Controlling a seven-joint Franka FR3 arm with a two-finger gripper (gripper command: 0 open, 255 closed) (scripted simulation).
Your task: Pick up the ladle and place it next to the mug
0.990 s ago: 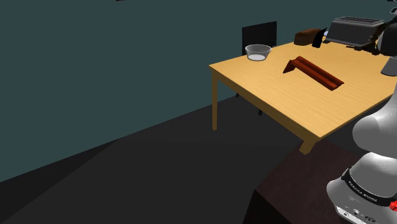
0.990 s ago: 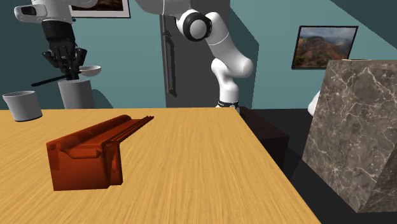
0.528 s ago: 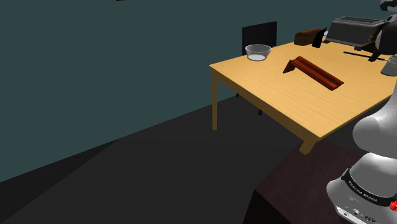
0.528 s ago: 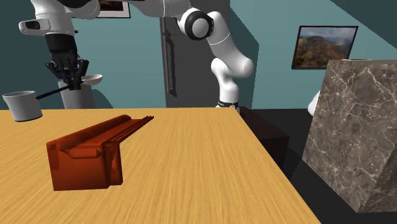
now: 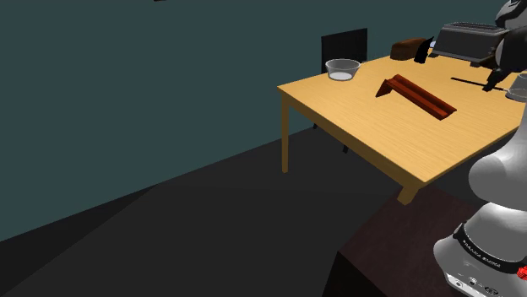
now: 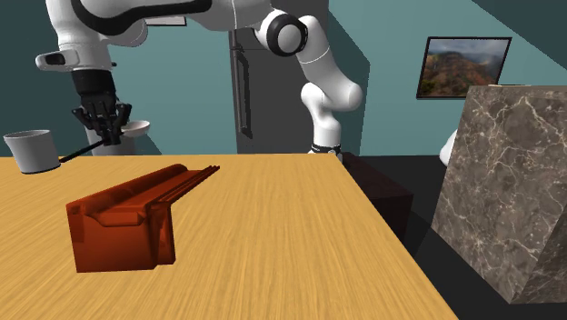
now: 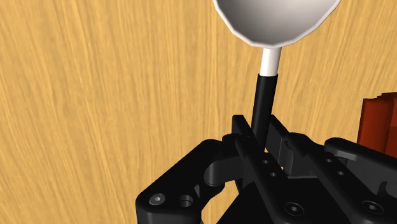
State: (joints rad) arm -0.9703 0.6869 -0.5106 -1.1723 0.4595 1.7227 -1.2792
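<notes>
A light wooden desk (image 5: 397,135) with pale legs stands on a dark floor (image 5: 211,228) before a plain teal wall (image 5: 127,84). A long reddish-brown trough-shaped rack (image 5: 418,95) lies slantwise near the middle of the desk. A shallow pale grey bowl (image 5: 342,68) sits at the far corner, just in front of a dark chair back (image 5: 344,44). Further along the far edge are a dark brown block (image 5: 410,49) and, beside it, a grey boxy toaster (image 5: 473,38).

In the second exterior view the rack (image 6: 123,218) lies on the desk (image 6: 300,255) with its blunt end nearest. A grey-brown veined marble block (image 6: 509,191) stands at the second exterior view's right, and a framed landscape picture (image 6: 466,65) hangs on the wall above it.

The wrist view shows the desk's wood grain (image 7: 95,95) and one end of the rack (image 7: 378,121).
</notes>
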